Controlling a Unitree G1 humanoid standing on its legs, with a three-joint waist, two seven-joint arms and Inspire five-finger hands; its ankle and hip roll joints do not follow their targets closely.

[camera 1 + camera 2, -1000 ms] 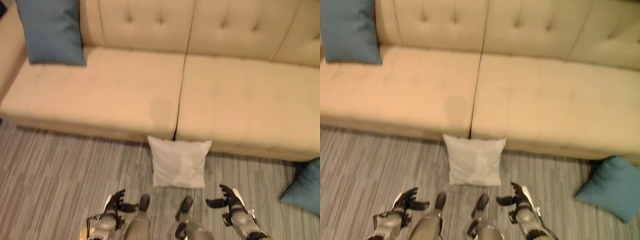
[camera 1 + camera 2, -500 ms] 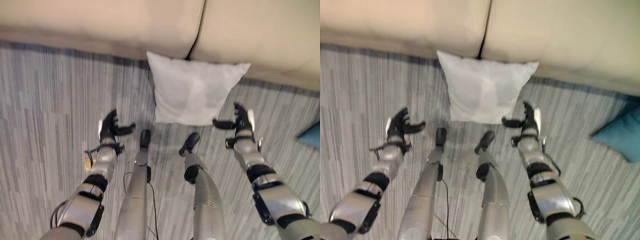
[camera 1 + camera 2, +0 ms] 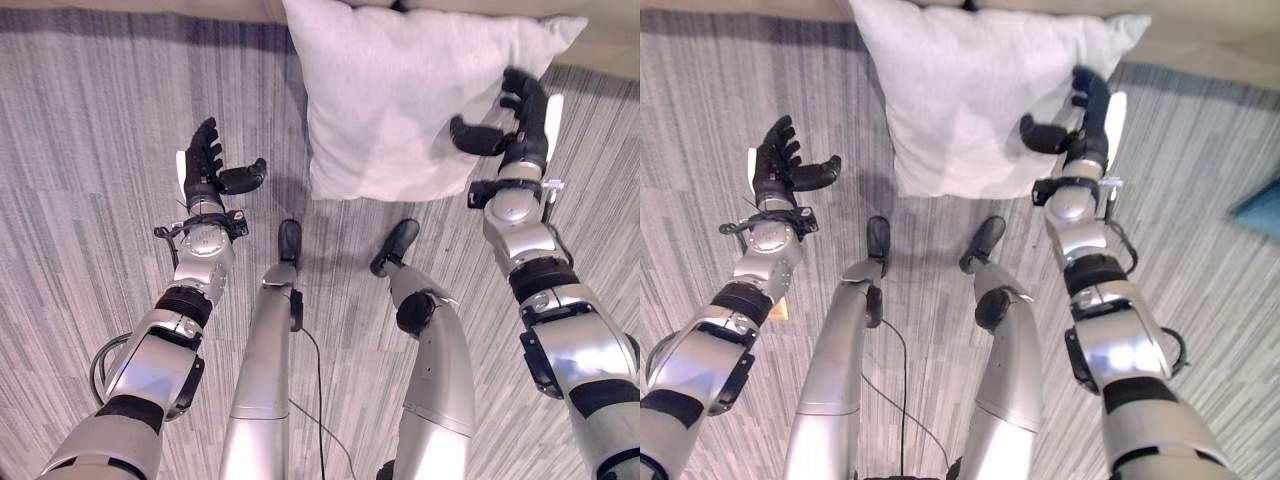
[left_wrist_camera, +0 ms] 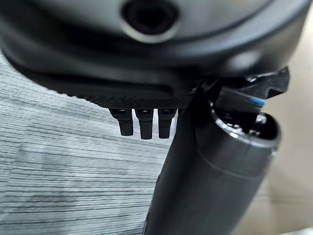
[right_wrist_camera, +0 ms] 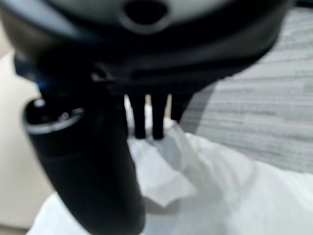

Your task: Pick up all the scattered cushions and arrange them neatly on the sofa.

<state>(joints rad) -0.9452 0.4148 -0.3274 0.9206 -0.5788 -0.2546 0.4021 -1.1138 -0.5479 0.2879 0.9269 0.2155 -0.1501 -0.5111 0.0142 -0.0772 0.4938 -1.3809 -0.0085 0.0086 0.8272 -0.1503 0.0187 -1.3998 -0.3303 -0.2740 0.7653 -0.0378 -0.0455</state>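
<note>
Lying on the striped carpet against the sofa's base, the white cushion has the right hand over its right edge, fingers spread; the left hand hovers open left of it.

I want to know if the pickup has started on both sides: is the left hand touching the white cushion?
No: in the left eye view the left hand hangs open over bare carpet, apart from the white cushion.

eyes: head, down, shared white cushion; wrists: close along hands
</note>
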